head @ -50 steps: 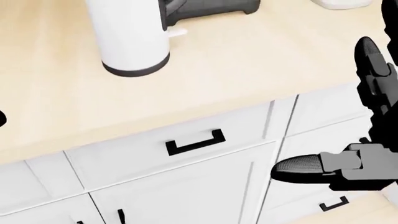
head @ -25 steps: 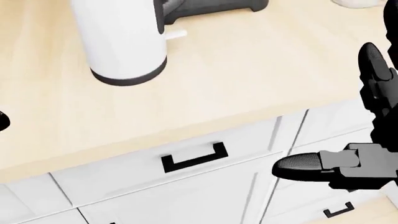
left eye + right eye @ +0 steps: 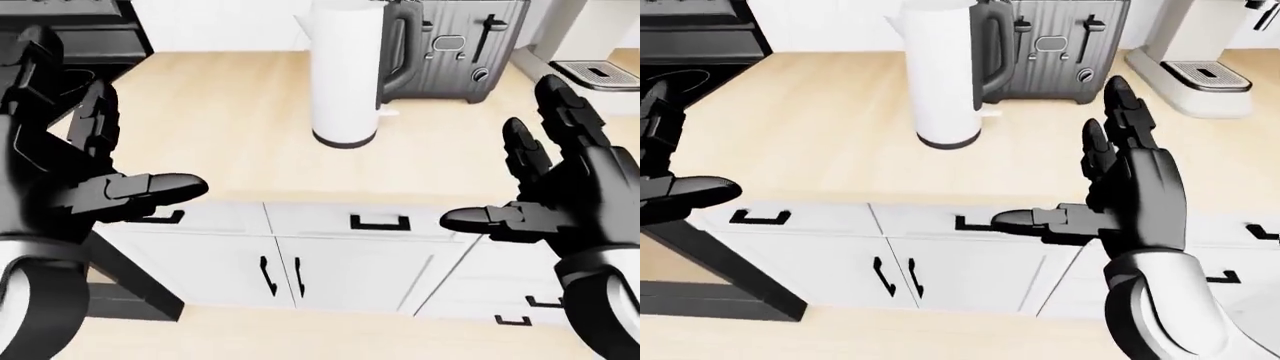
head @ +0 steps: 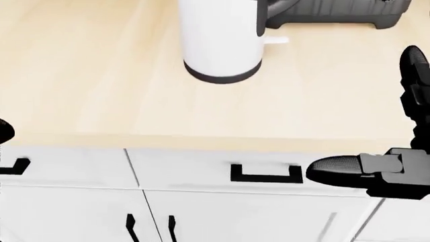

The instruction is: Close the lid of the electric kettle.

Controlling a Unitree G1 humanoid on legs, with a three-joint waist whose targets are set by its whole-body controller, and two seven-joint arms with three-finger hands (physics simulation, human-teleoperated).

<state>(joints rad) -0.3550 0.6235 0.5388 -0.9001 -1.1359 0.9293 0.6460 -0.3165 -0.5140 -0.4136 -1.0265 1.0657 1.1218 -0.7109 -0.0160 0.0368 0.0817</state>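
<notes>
Both eye views show the coffee machine [image 3: 1202,64] beside toaster [image 3: 1055,52].

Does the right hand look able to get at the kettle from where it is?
Probably yes: the open right hand hovers at the counter edge with only bare counter between it and the kettle, though its lid is out of view.

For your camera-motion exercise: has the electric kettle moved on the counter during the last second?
No. The electric kettle keeps its place beside the toaster on the counter; the whole head view shifted, so the camera moved.
</notes>
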